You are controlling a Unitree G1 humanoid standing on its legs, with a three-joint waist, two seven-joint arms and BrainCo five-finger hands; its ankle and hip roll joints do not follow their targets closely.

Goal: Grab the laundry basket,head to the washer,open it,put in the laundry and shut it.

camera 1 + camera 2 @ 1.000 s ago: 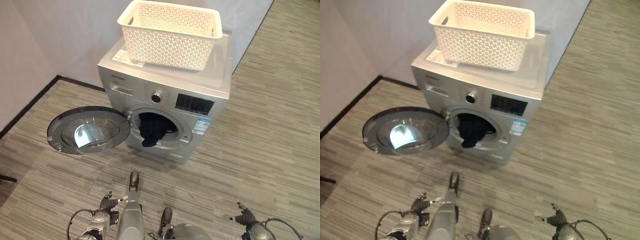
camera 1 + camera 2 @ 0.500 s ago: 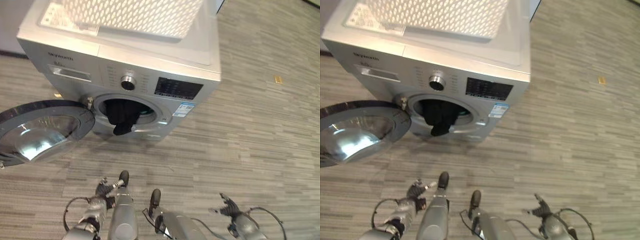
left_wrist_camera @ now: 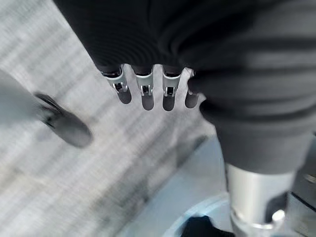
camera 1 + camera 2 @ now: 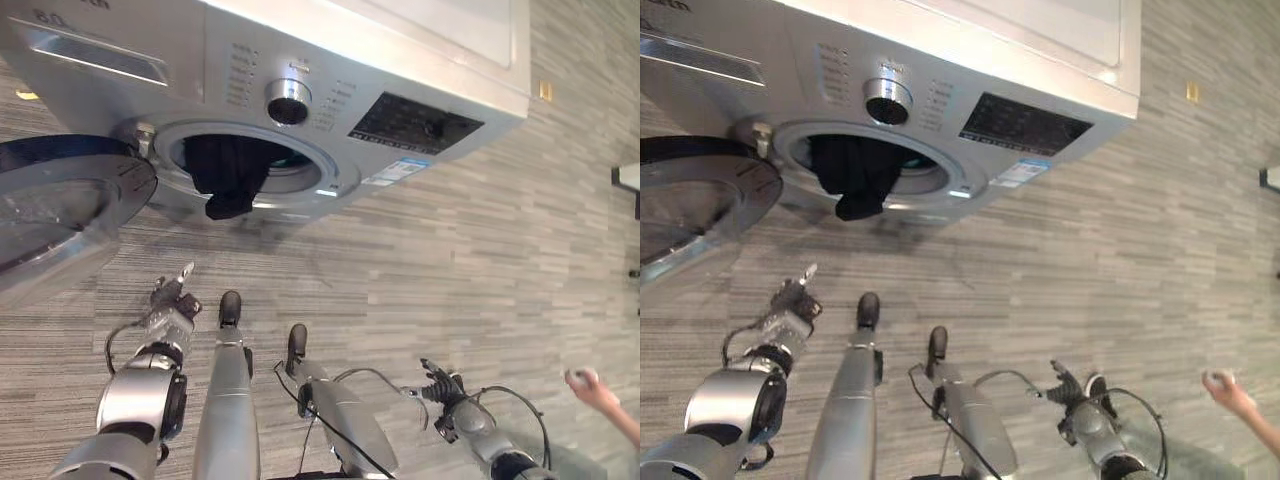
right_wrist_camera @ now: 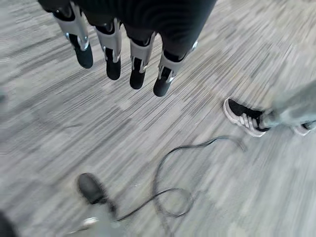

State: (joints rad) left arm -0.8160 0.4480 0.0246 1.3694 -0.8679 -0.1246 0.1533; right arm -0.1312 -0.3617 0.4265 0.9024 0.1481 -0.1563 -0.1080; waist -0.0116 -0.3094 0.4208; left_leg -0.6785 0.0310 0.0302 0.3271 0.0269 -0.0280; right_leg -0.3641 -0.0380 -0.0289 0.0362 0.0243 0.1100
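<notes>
Left hand (image 4: 170,305) and right hand (image 4: 440,385) hang low with fingers straight, holding nothing, washer (image 4: 330,70) door (image 4: 60,205) open, dark laundry (image 4: 228,170) draping from drum, striped floor (image 4: 480,260).

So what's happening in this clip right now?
The robot stands in front of the washer, whose door is swung open. A dark garment hangs out over the drum's rim, half in. Both hands are low, open and hold nothing: the left hand and the right hand. A person's hand shows at the right edge.
</notes>
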